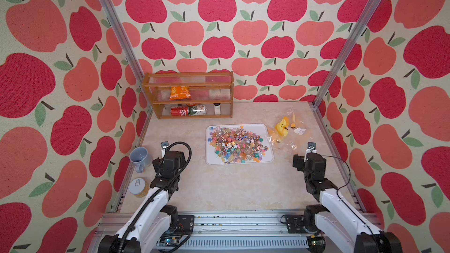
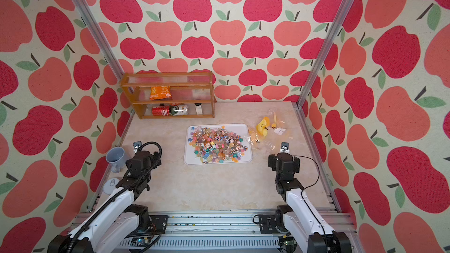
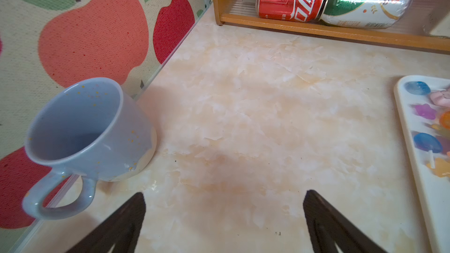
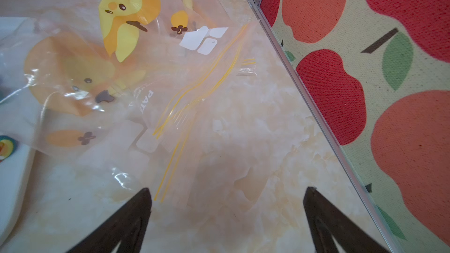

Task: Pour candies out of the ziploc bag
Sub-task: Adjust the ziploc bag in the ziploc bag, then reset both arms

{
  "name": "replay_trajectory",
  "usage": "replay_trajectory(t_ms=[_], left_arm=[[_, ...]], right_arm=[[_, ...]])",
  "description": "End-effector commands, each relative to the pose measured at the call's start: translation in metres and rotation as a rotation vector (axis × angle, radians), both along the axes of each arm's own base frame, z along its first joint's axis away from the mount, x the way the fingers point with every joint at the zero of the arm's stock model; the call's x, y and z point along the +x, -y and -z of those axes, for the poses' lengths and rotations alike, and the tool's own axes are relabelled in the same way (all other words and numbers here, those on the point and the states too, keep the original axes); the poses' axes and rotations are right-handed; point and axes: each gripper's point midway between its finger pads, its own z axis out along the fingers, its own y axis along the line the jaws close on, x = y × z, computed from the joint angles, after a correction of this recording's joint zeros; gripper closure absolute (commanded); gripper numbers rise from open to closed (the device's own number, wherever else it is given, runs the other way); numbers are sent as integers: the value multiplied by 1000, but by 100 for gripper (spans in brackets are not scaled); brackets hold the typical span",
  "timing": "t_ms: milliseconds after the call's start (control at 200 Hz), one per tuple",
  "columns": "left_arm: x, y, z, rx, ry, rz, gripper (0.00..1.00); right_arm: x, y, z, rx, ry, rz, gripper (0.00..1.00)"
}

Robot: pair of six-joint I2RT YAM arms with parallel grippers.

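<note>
Candies (image 1: 237, 144) lie in a heap on a white tray (image 1: 211, 159) at picture centre in both top views: mixed colours, some on thin pale sticks, a few star shapes. One or two sit right at the tray's lower rim. The ziploc bag (image 1: 289, 133) lies just right of the tray, a crumpled clear bag with a yellow duck print. Its left edge reaches the tray's right rim. In the right wrist view it lies flattened on the bench (image 1: 219, 188), yellow zip lines wavy.

The right pincer (image 4: 227, 189) is spread wide with nothing between its fingers. It hangs over the bench close to the bag's zip end, not touching it. The right arm is in the lower right of the top views.

The left pincer (image 3: 224, 193) is also spread wide and holds nothing. It is over bare bench, with a blue mug (image 3: 90, 127) just beside it and the tray rim on its other side. The left arm is in the lower left.

A pull-tab tin (image 1: 138, 187) stands below the mug at the left edge. A wooden shelf (image 1: 187, 79) stands against the back wall, upper left of the tray. It holds an orange snack packet (image 1: 180, 93) on the middle level. A red can (image 1: 179, 111) and a green-white can (image 1: 198, 110) lie end to end on the bottom level.
</note>
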Motion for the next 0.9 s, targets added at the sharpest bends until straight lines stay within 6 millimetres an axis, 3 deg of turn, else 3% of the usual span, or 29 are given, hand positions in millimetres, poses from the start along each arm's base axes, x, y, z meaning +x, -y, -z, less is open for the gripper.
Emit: replay_trajectory(t_ms=[0, 265, 895], left_arm=[[4, 0, 2, 20, 3, 9, 1], [14, 2, 5, 32, -1, 25, 1], [17, -2, -1, 22, 38, 14, 1]], right_arm=[[7, -4, -9, -7, 39, -20, 1], [9, -4, -12, -2, 63, -23, 1], [15, -1, -25, 9, 194, 2, 1]])
